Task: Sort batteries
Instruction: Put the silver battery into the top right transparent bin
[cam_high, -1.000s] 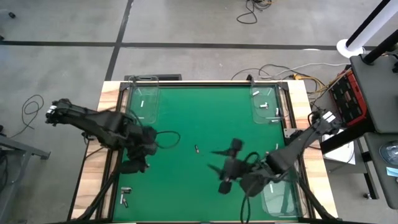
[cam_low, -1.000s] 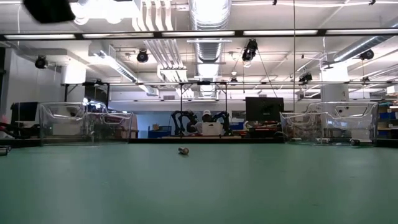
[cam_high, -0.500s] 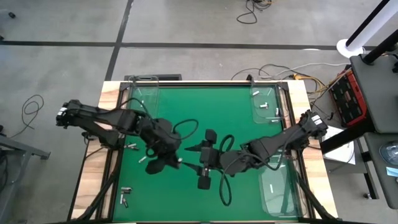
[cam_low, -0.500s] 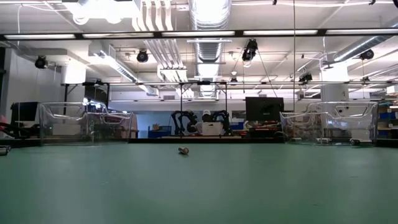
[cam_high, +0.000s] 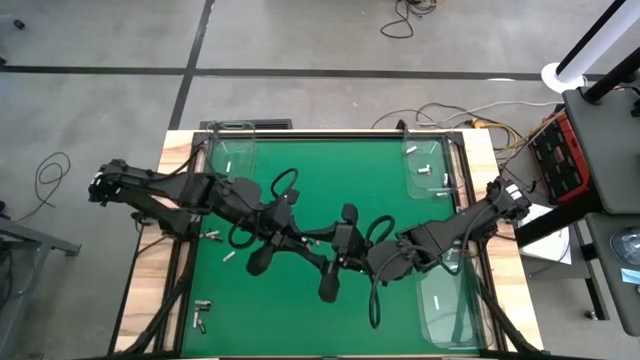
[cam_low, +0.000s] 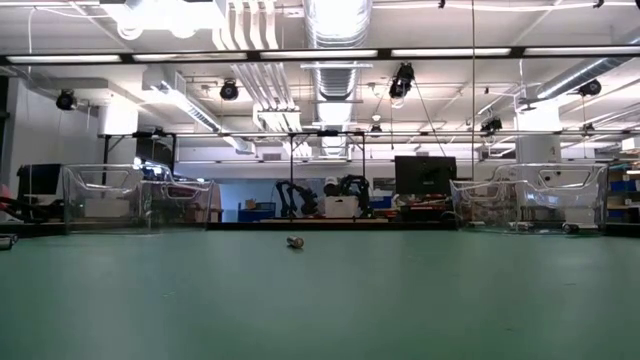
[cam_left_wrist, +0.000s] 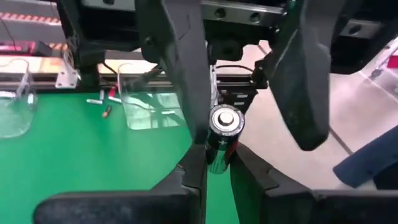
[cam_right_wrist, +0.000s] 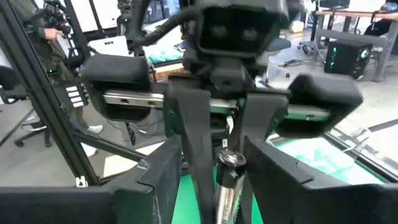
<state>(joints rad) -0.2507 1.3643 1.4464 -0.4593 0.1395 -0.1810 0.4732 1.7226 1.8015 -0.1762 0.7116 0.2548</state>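
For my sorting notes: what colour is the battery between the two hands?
Dark body, silver end cap. The battery shows best in the left wrist view.

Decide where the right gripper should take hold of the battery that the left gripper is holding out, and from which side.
Probably the free end of the battery. The left gripper pinches only its near end, so the rest sticks out past those fingertips. The right gripper, open and facing the left one head-on, should close across the battery's round sides from straight ahead.

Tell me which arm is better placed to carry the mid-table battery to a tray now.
Probably the left: the left gripper is shut on the battery, while the right gripper faces it with fingers apart, not gripping.
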